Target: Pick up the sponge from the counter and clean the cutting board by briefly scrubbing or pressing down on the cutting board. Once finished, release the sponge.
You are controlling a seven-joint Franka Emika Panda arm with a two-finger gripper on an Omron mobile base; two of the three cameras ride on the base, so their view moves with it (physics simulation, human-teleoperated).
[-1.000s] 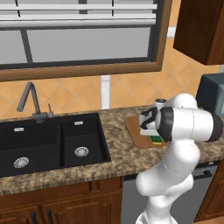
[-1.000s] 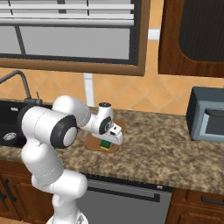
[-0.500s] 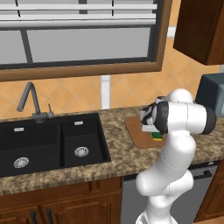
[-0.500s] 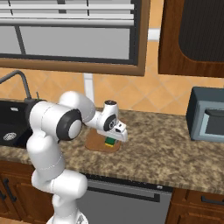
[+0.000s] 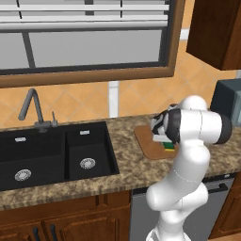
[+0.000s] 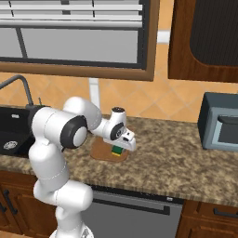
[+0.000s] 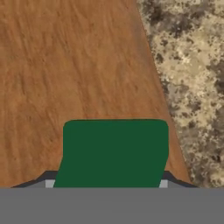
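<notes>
Over the past second the arm has moved its hand towards the back and right of the cutting board [image 6: 99, 151], and the sponge has shifted along with it.

The speckled granite counter [image 5: 127, 169] runs the width of both base views. The left base view takes in the black double sink [image 5: 52, 154] and its faucet [image 5: 34, 109]; the right base view instead shows the grey microwave [image 6: 220, 122] at the counter's far end, cut off by the frame edge. The reddish-brown board lies between sink and microwave, partly hidden behind the robot's forearm in both views.

The gripper [image 6: 122, 145] sits directly over the sponge, which rests on the board close to its right edge. The hand view shows the sponge's dark green top [image 7: 114, 151] between the two finger tips [image 7: 40, 180], with board grain behind it and granite to the right. The jaws stand about a sponge-width apart at either side; whether they actually press it cannot be told, as their lower parts are cut off.
</notes>
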